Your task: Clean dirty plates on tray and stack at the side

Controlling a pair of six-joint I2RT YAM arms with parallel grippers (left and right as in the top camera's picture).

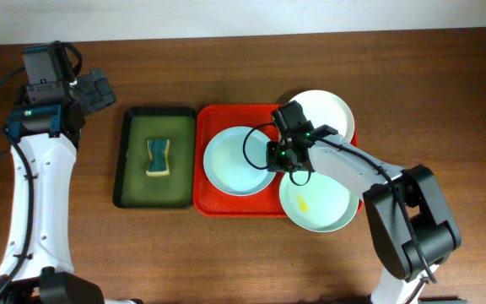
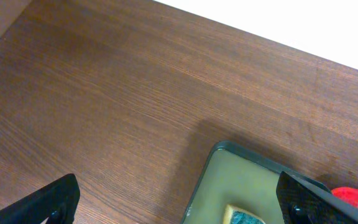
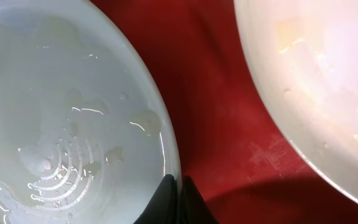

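Right end effector [image 1: 281,158] sits mid-frame in the overhead view, pinched closed on the right rim of the pale blue plate [image 1: 236,162]. That plate lies in the left half of the red tray [image 1: 202,181]. The white plate [image 1: 332,108] overhangs the tray's upper right corner. The pale green plate [image 1: 319,207], with a yellow smear [image 1: 302,203], overhangs its lower right. Just left of the red tray, a dark green tray [image 1: 133,160] holds a sponge [image 1: 157,158]. The left end effector [image 1: 99,89] hangs open at upper left above the counter [image 1: 226,67].

From the left wrist, its fingers [image 2: 48,202] stand wide apart at the bottom corners, with the green tray's corner at lower right.

From the right wrist, the fingertips meet at bottom centre on the blue plate's wet rim. Bare red tray runs up the middle, and another pale plate fills the upper right, though I cannot tell which.
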